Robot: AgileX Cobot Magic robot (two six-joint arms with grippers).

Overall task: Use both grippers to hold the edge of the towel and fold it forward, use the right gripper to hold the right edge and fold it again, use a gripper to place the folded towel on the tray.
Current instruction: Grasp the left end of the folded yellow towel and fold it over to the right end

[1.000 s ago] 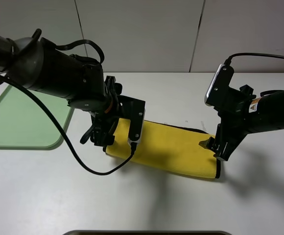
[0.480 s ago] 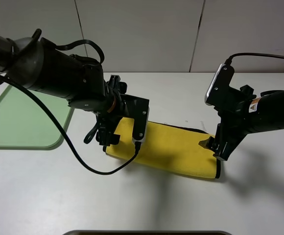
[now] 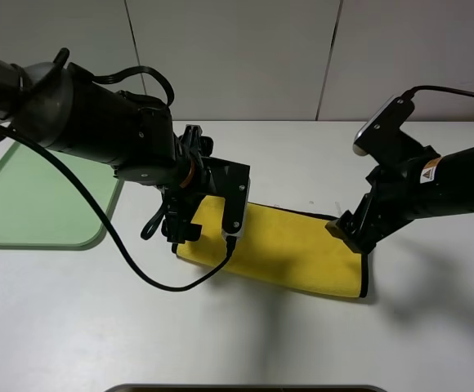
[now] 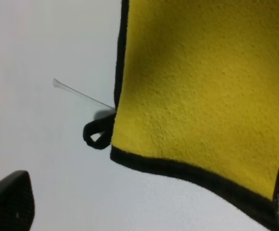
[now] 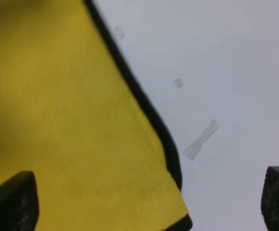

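A white, matte worktop [image 3: 261, 343] fills most of the high view and runs back to a wall [image 3: 229, 57] of pale grey-white panels, split by two thin dark vertical seams [image 3: 330, 57]. The light is even and comes from overhead, leaving soft grey shadows on the worktop. A small strip of clear tape [image 5: 200, 139] lies stuck flat on the white surface.
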